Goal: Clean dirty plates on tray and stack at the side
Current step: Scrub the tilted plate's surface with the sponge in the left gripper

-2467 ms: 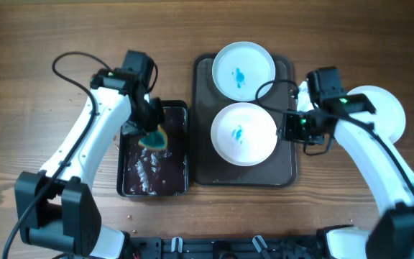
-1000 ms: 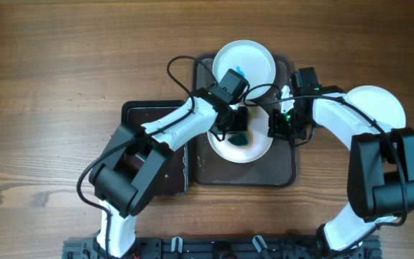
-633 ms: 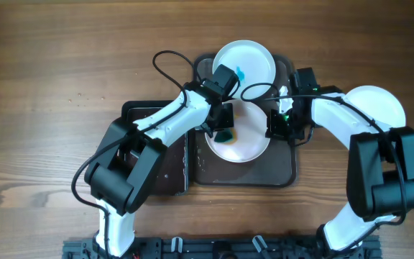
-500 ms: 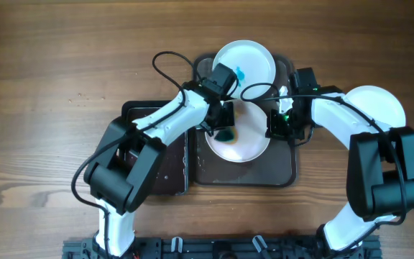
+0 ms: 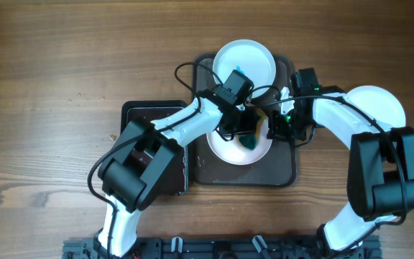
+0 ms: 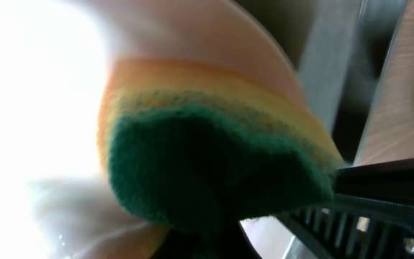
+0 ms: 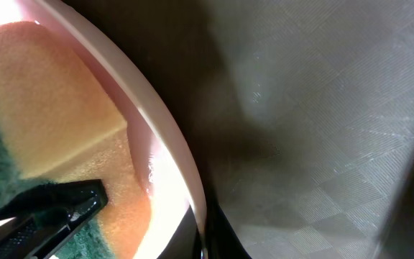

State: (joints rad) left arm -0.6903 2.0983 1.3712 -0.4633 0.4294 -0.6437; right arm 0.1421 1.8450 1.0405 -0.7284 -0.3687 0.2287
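No writing, label, brand mark, number or sign can be read in any view. The plates [image 5: 244, 61], the tray [image 5: 282, 170], the sponge [image 5: 251, 140] and the wooden tabletop [image 5: 49, 65] carry no legible marking. The left wrist view is too close and too blurred to show lettering; the right one is sharp but shows none.
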